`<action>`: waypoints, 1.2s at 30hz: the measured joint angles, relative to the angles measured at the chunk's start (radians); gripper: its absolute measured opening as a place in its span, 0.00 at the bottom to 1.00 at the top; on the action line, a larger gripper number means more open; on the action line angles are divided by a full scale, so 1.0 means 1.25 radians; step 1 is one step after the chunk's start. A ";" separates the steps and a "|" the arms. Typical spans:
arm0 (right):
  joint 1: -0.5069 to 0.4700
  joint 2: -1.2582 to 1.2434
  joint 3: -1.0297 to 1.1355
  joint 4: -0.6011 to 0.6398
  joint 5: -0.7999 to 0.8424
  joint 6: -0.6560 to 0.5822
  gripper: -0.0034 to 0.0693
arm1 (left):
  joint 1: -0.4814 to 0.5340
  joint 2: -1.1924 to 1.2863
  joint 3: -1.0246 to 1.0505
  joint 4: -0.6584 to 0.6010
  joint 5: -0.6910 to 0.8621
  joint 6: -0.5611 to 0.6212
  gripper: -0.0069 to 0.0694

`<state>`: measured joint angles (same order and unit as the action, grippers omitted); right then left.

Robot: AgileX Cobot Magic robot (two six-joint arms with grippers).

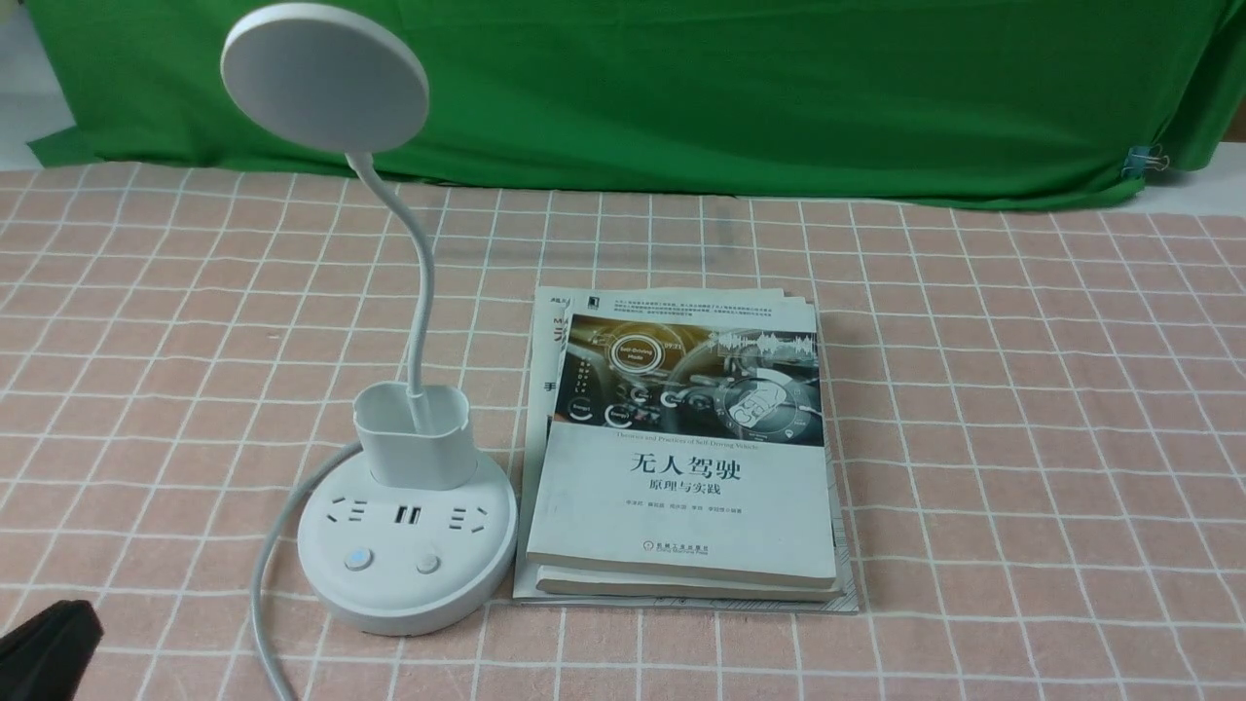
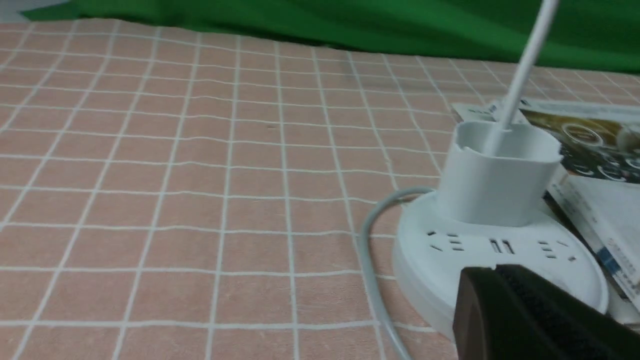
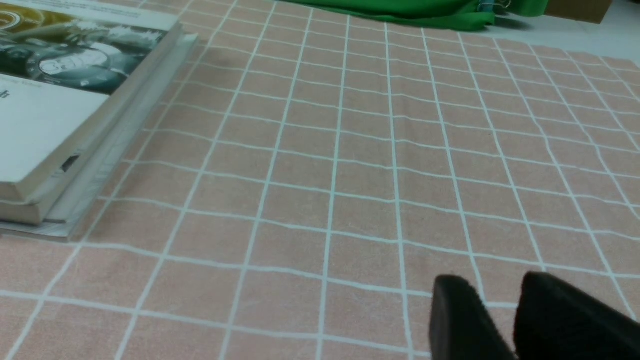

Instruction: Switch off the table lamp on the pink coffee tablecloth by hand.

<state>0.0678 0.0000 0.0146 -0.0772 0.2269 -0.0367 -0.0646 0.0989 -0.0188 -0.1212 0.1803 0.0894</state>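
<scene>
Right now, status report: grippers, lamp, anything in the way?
Left gripper low near lamp base, jaws unclear. Right gripper slightly open, empty. Books right beside base, clear of buttons.

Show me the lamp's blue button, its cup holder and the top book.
blue button (image 1: 357, 559), front view, centre of its round face.
cup holder (image 1: 414, 450), front view, middle of its front wall.
top book (image 1: 681, 534), front view, white lower part of its cover.

The table lamp (image 2: 495, 200) is standing on the pink coffee tablecloth (image 2: 150, 200) in the foreground while the black left gripper (image 2: 525, 310) is to the left of its base.
</scene>
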 joint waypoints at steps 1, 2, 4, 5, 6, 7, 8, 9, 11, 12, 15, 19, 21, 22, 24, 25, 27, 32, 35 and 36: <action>0.000 0.000 0.000 0.000 0.000 0.000 0.38 | 0.010 -0.018 0.009 -0.005 0.003 0.000 0.09; 0.000 0.000 0.000 0.000 0.000 0.000 0.38 | 0.016 -0.035 0.015 -0.011 0.006 0.000 0.09; 0.000 0.000 0.000 0.000 0.000 0.000 0.38 | 0.021 -0.068 0.018 -0.024 0.019 0.000 0.09; 0.000 0.000 0.000 0.000 0.000 0.000 0.38 | 0.022 -0.073 0.019 -0.029 0.035 0.000 0.09; 0.000 0.000 0.000 0.000 0.000 0.000 0.38 | 0.022 -0.076 0.020 -0.034 0.059 0.000 0.09; 0.000 0.000 0.000 0.000 0.000 0.000 0.38 | 0.024 -0.079 0.020 -0.036 0.079 -0.002 0.09; 0.000 0.000 0.000 0.000 0.000 0.000 0.38 | 0.024 -0.079 0.020 -0.038 0.086 -0.003 0.09; 0.000 0.000 0.000 0.000 0.000 0.000 0.38 | 0.024 -0.080 0.020 -0.038 0.086 -0.003 0.09; 0.000 0.000 0.000 0.000 0.000 0.000 0.38 | 0.025 -0.080 0.020 -0.040 0.089 -0.004 0.09; 0.000 0.000 0.000 0.000 0.000 0.000 0.38 | 0.025 -0.080 0.020 -0.040 0.090 -0.004 0.09; 0.000 0.000 0.000 0.000 0.000 0.000 0.38 | 0.025 -0.080 0.020 -0.040 0.091 -0.004 0.09; 0.000 0.000 0.000 0.000 0.000 0.000 0.38 | 0.025 -0.080 0.020 -0.041 0.091 -0.004 0.09; 0.000 0.000 0.000 0.000 0.000 0.000 0.38 | 0.025 -0.080 0.020 -0.041 0.091 -0.004 0.09; 0.000 0.000 0.000 0.000 0.000 0.000 0.38 | 0.025 -0.080 0.020 -0.041 0.091 -0.004 0.09; 0.000 0.000 0.000 0.000 0.000 0.000 0.38 | 0.025 -0.080 0.020 -0.041 0.091 -0.004 0.09; 0.000 0.000 0.000 0.000 0.000 0.000 0.38 | 0.025 -0.080 0.020 -0.041 0.091 -0.004 0.09; 0.000 0.000 0.000 0.000 0.000 0.000 0.38 | 0.025 -0.080 0.020 -0.041 0.091 -0.004 0.09; 0.000 0.000 0.000 0.000 0.000 0.000 0.38 | 0.025 -0.080 0.020 -0.041 0.091 -0.004 0.09; 0.000 0.000 0.000 0.000 0.000 0.000 0.38 | 0.025 -0.080 0.020 -0.041 0.091 -0.004 0.09; 0.000 0.000 0.000 0.000 0.000 0.000 0.38 | 0.025 -0.080 0.020 -0.041 0.091 -0.004 0.09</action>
<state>0.0678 0.0000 0.0146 -0.0772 0.2272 -0.0367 -0.0336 -0.0005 0.0068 -0.1720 0.2939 0.0850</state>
